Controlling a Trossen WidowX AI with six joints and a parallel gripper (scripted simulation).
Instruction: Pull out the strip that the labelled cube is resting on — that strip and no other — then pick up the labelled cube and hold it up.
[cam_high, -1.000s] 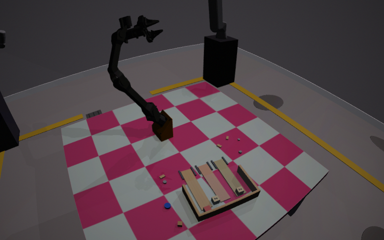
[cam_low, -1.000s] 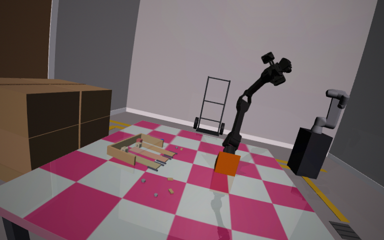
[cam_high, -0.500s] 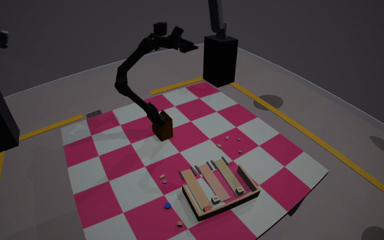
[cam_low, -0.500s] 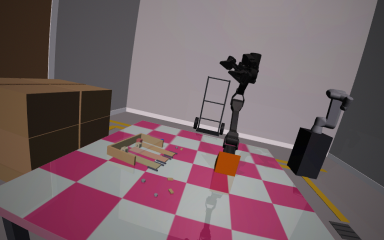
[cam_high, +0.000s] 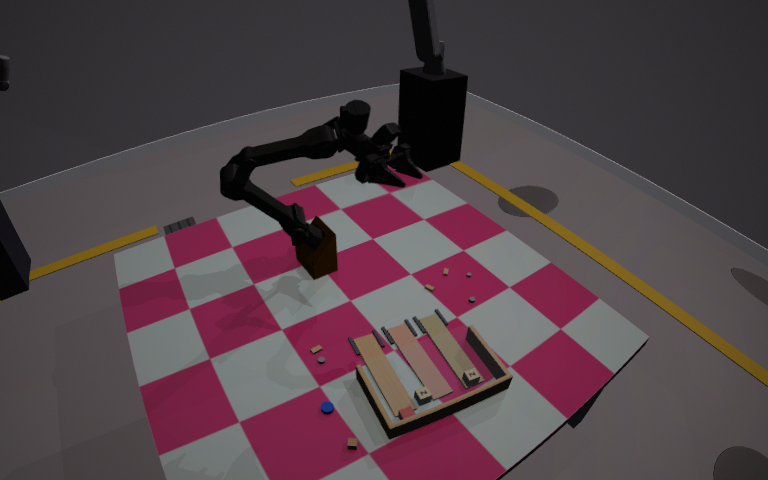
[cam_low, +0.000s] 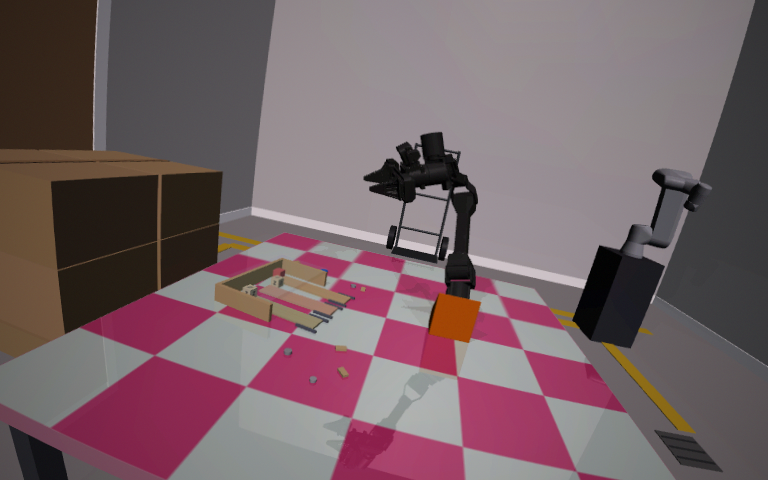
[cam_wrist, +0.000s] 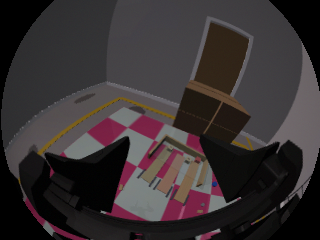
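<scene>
Three flat strips lie side by side in an open-fronted wooden frame: tan (cam_high: 380, 365) (cam_low: 320, 290) (cam_wrist: 189, 182), pink (cam_high: 416, 356) (cam_low: 294, 298) (cam_wrist: 172, 174) in the middle, and olive (cam_high: 446, 340) (cam_low: 294, 314) (cam_wrist: 157, 165). A pale cube with a dark mark (cam_high: 471, 376) (cam_low: 249, 290) (cam_wrist: 170, 148) rests on the olive strip's inner end. A second marked cube (cam_high: 422, 394) (cam_low: 276, 281) (cam_wrist: 188, 160) seems to stand between the pink and tan strips. A red block (cam_high: 406, 412) (cam_low: 278, 272) is at the tan strip's inner end. My gripper (cam_high: 412, 180) (cam_low: 368, 183) (cam_wrist: 166, 139) is open and empty, high above the table, away from the frame.
The wooden frame (cam_high: 450, 404) (cam_low: 243, 305) walls three sides around the strips' inner ends. Short dark rails (cam_high: 353, 345) (cam_high: 441, 316) flank the outer ends. A blue disc (cam_high: 326, 407) (cam_wrist: 214, 184), a small block (cam_high: 352, 443) and several small bits lie around on the checkered table (cam_high: 243, 367).
</scene>
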